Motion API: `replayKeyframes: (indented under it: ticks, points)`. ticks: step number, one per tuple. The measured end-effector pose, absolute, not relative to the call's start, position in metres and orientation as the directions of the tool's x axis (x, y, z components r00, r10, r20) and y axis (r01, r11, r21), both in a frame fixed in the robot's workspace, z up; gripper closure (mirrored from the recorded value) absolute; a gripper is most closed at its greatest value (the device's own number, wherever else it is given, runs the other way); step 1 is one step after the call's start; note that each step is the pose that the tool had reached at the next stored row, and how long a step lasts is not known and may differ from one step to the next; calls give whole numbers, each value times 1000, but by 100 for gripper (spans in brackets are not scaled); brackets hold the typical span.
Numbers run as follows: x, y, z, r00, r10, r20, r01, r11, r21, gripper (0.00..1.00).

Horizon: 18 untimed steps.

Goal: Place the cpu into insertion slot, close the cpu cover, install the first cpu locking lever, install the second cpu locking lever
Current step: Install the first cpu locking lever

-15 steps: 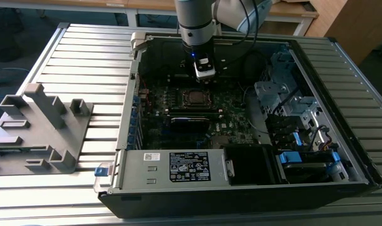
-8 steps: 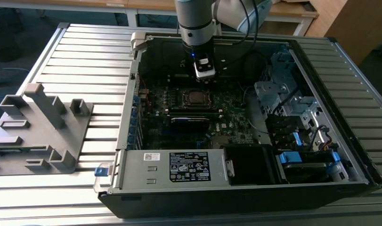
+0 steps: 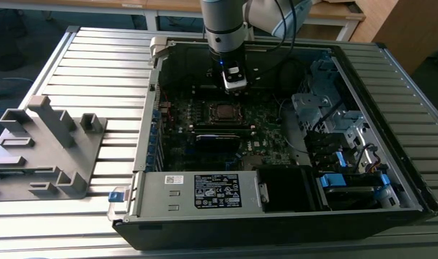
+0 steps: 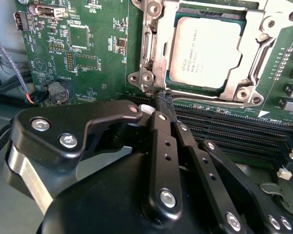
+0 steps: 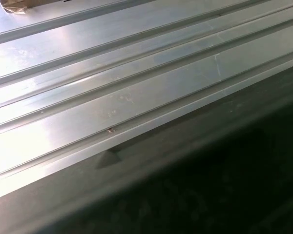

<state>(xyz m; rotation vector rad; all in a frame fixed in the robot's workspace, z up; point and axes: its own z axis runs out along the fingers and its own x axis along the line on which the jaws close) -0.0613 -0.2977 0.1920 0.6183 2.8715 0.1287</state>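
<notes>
The cpu lies flat in the insertion slot, its pale metal top showing through the window of the cpu cover. The silvery cover frame is folded down over the chip's edges. A thin metal lever runs slantwise along one side of the frame. In the second wrist view my gripper is shut, with its black fingertips together just off a corner of the socket frame and nothing visibly held. In the exterior view the gripper hangs inside the open computer case, just behind the socket.
Long black memory slots lie beside the socket, and a coin battery sits on the green board. A white-labelled grey box fills the case front. A grey fixture stands on the ribbed metal table at the exterior view's left.
</notes>
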Motion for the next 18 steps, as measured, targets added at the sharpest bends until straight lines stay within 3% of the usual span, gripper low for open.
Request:
replayKeyframes:
  ticks: [18]
  points:
    - [-61, -298, 208, -892, 411, -188, 398, 911, 108, 90]
